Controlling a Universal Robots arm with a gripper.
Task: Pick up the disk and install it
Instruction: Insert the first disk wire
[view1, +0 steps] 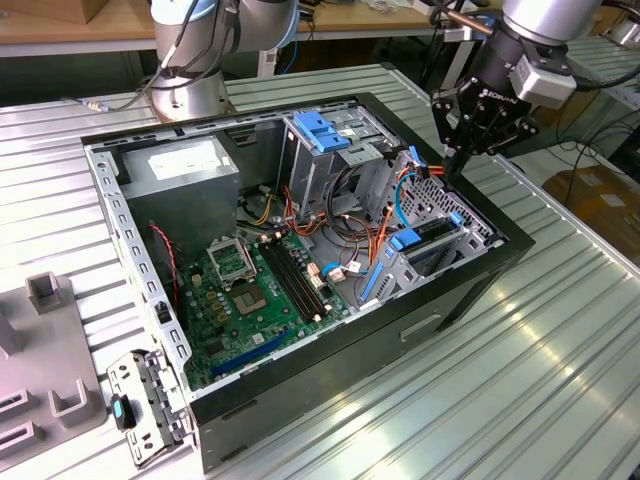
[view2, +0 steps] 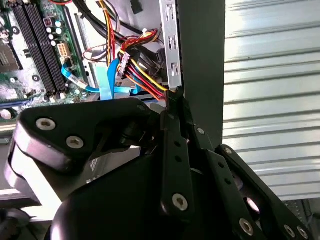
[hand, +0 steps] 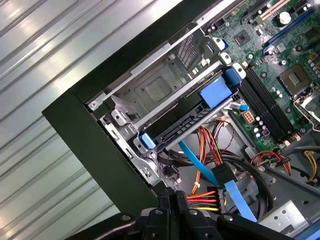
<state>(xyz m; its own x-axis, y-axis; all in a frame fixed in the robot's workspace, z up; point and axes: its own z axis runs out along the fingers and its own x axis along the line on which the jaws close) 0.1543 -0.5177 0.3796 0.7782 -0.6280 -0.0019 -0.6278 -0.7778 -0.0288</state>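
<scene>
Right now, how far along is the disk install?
Done, apparently: the disk sits in the lower drive bay, blue carrier tabs at both ends. In hand: a power cable; the gripper hovers beside it over the cables, jaws shut. Left: cannot tell whether it is fully seated.

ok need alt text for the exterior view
A robot arm's black claw, shut, hangs over the exterior view's right edge of an open computer case on a ribbed metal table. Close by, the disk in its blue carrier sits in the drive bay, with the green motherboard alongside.
</scene>
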